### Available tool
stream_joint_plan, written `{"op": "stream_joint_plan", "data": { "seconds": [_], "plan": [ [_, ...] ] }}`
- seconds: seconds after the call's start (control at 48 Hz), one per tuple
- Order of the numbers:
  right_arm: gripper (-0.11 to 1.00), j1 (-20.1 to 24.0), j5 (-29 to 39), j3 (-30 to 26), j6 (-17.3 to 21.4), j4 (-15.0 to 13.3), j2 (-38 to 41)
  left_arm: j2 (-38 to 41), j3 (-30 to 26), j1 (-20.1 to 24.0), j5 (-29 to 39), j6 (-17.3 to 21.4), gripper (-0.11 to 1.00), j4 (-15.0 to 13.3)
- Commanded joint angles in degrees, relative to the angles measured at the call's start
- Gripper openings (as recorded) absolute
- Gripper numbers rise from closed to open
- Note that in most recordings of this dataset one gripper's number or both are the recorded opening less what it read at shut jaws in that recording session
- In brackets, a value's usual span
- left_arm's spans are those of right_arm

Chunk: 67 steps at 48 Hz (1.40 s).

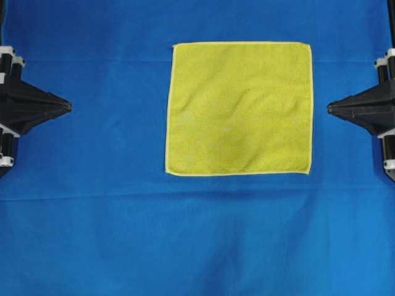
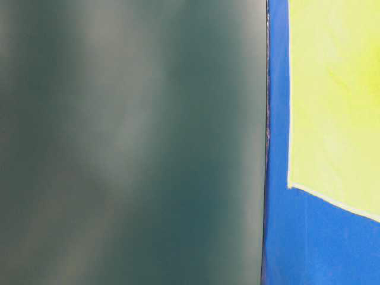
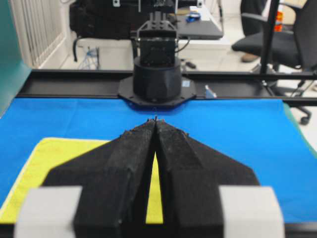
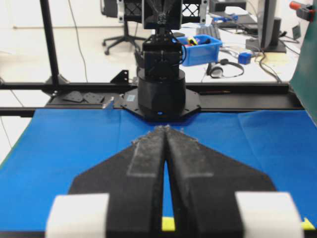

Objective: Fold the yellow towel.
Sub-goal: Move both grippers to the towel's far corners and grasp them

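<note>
Towel, yellow towel [image 1: 239, 108], lies flat on the blue cloth [image 1: 185, 240]; my left fingers [image 1: 69, 106] at nine o'clock and right fingers [image 1: 329, 108] at three o'clock are pressed closed, gripping nothing.

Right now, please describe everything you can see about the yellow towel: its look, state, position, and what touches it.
The yellow towel is a bright yellow square with a fuzzy, terry-like surface and a thin stitched hem of paler thread around its edge. It lies spread out flat in a single layer, unfolded, with soft ripples across the middle. It rests on the blue cloth, right of centre in the overhead view and toward its upper edge, its sides roughly square with the picture. Only the blue cloth touches it; nothing lies on top.
</note>
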Motion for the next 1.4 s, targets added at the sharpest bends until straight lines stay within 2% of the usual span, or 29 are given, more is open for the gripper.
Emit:
{"op": "stream_joint_plan", "data": {
  "seconds": [0.0,0.146,0.25,0.521,0.563,0.604,0.646,0.688,0.834,0.875,0.938,1.084,1.376],
  "plan": [
    [0.01,-1.5,0.3,-1.4,-0.3,0.2,1.0,3.1,-2.4,1.1,0.9,-0.5,0.01,-1.0],
    [0.01,-8.3,11.6,-4.0,0.7,0.4,3.0,9.7,-4.5,4.3,0.4,0.3,0.01,-1.0],
    [0.01,-14.7,19.2,-5.3,1.8,0.4,4.7,15.5,-6.3,7.2,0.2,0.5,0.01,-1.0],
    [0.02,-29.3,23.1,-5.5,1.3,-0.3,12.0,33.4,-14.7,15.5,1.1,0.7,0.02,-1.0],
    [0.02,-31.3,23.6,-5.6,1.4,-0.4,13.7,35.9,-16.1,16.7,1.4,0.8,0.05,-1.0],
    [0.02,-33.8,24.3,-6.0,1.4,-0.6,16.0,38.4,-17.4,17.9,1.7,0.8,0.13,-1.0],
    [0.03,-35.4,24.8,-6.3,1.4,-0.6,17.9,40.9,-18.8,19.2,2.0,0.8,0.25,-1.0],
    [0.09,-36.8,24.8,-6.6,1.4,-0.9,20.0,43.4,-20.1,20.5,2.5,0.8,0.37,-1.0],
    [0.50,-40.2,24.3,-7.9,1.4,-2.6,26.8,51.2,-24.8,24.4,3.2,0.9,0.79,-1.0],
    [0.56,-41.0,24.0,-8.3,1.4,-3.4,28.7,53.2,-26.0,25.4,3.2,1.0,0.84,-1.0],
    [0.56,-41.8,22.8,-8.7,1.4,-4.7,32.0,56.3,-27.8,26.5,2.9,1.7,0.84,-0.9],
    [0.53,-43.4,19.7,-9.1,1.4,-5.4,38.2,63.2,-31.8,27.8,2.9,3.4,0.84,-1.0],
    [0.53,-44.4,13.5,-9.4,1.3,-5.4,48.5,73.2,-36.7,29.2,2.8,4.0,0.84,-1.0]
  ]
}}
